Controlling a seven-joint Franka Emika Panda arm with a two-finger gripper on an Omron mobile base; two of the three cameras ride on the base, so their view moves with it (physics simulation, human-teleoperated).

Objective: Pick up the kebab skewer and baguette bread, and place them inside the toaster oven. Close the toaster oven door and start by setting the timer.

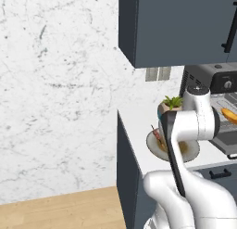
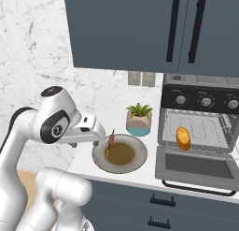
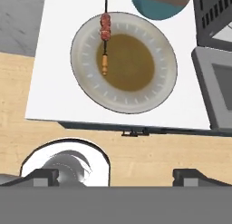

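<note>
Hand view: my pincer [image 3: 116, 175], tips spread wide and holding nothing, hangs above the plate [image 3: 156, 46] where the kebab skewer [image 3: 105, 35] lies.

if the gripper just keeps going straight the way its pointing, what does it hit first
Probably the plate. The open gripper looks straight down, with the plate and the kebab skewer slightly ahead of its centre line, so it could equally meet the counter edge; depth is unclear.

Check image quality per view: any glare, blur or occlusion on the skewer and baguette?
Hand view: kebab skewer sharp, flat even light, no glare. Left base view: the arm covers most of the plate. Right base view: baguette bread clear on the toaster oven rack, soft shadows.
</note>
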